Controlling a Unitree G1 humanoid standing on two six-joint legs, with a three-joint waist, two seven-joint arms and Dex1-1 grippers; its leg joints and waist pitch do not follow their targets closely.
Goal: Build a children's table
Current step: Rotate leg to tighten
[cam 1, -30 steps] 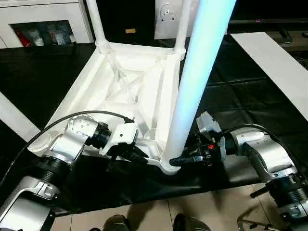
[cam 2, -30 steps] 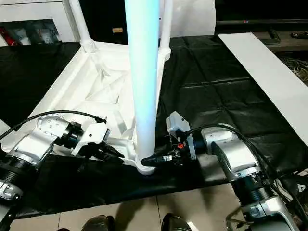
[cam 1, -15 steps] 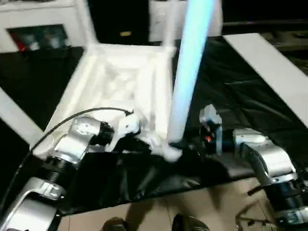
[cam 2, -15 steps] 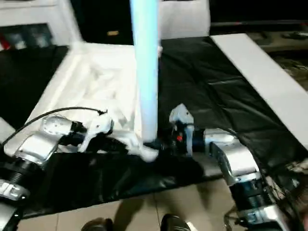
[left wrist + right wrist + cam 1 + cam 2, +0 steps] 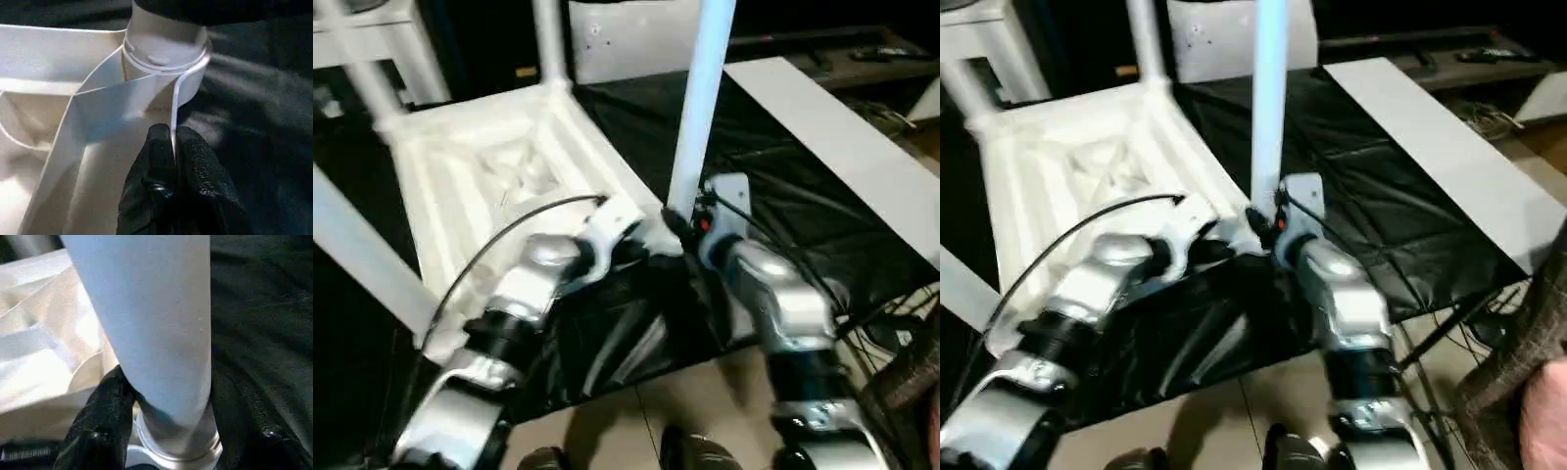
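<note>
Both grippers swung inward: right gripper (image 5: 166,431) clasps leg (image 5: 700,108), left gripper (image 5: 171,161) seemingly pinches tabletop (image 5: 460,166) rim.

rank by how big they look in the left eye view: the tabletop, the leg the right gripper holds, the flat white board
1. tabletop
2. flat white board
3. leg in the right gripper; it runs out of frame and stands nearer, so this rank is unsure.

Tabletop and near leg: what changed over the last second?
Both forearms swung inward, and the tabletop corner they hold seems pushed away, turning it on the black cloth; the camera shifted too. Unchanged: the left hand still pinches the tabletop's rim, and the right hand still grips the near leg at its socket.
</note>
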